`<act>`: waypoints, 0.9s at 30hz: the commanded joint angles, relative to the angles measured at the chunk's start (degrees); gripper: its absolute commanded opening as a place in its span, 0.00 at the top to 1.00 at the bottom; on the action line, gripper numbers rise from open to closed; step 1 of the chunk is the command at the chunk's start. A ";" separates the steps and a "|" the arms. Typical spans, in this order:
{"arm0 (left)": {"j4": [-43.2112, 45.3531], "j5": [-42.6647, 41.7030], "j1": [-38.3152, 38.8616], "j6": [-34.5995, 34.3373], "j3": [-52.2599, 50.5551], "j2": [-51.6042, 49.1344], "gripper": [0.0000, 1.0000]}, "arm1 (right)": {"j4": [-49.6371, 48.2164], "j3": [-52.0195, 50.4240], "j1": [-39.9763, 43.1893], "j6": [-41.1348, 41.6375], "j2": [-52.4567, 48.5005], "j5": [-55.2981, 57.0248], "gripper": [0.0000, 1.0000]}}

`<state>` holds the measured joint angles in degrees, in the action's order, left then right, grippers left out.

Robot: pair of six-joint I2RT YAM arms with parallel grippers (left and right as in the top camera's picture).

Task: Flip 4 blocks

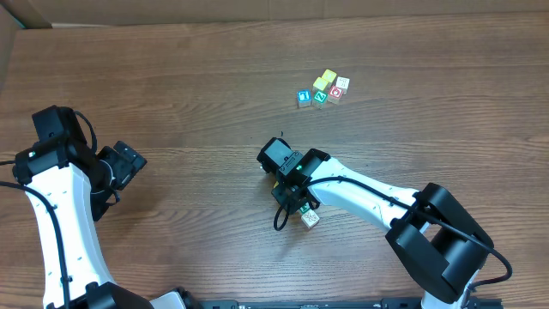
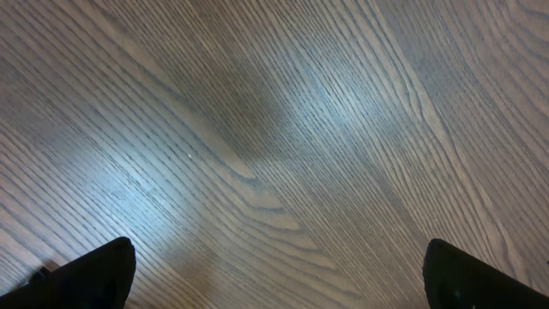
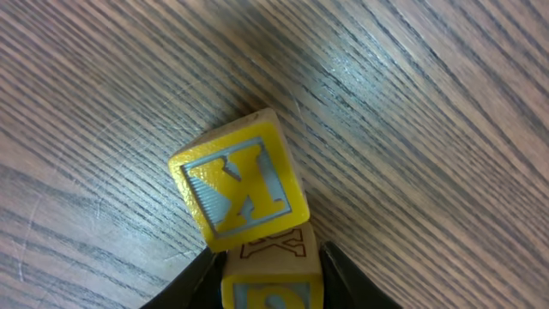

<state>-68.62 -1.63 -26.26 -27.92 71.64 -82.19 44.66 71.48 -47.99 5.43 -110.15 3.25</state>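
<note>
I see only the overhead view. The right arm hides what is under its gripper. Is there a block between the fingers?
Observer: Yes. In the right wrist view a cream-faced block fills the gap between the fingers of the right gripper. It looks gripped.
Operator: Is anything else close to it?
Observer: A yellow block with a blue letter K sits tilted, right against the cream-faced block.
Operator: And the left gripper?
Observer: The left wrist view shows it wide open, with only bare table between its fingers.
</note>
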 commanded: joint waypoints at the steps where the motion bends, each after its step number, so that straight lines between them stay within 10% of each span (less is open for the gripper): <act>1: -0.11 0.59 -0.17 0.50 -0.28 -0.31 0.00 | 0.17 0.66 0.15 2.14 0.85 0.11 0.51; 11: -0.11 0.59 -0.17 0.50 -0.28 -0.31 0.00 | -6.34 1.68 1.14 1.60 0.85 -0.26 0.30; 27: -0.11 0.59 -0.17 0.50 -0.28 -0.31 0.00 | -8.33 1.49 1.62 1.64 0.72 -2.01 0.48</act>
<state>-68.62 -1.63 -26.26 -27.92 71.64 -82.19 36.49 71.68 -46.48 7.05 -110.15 1.91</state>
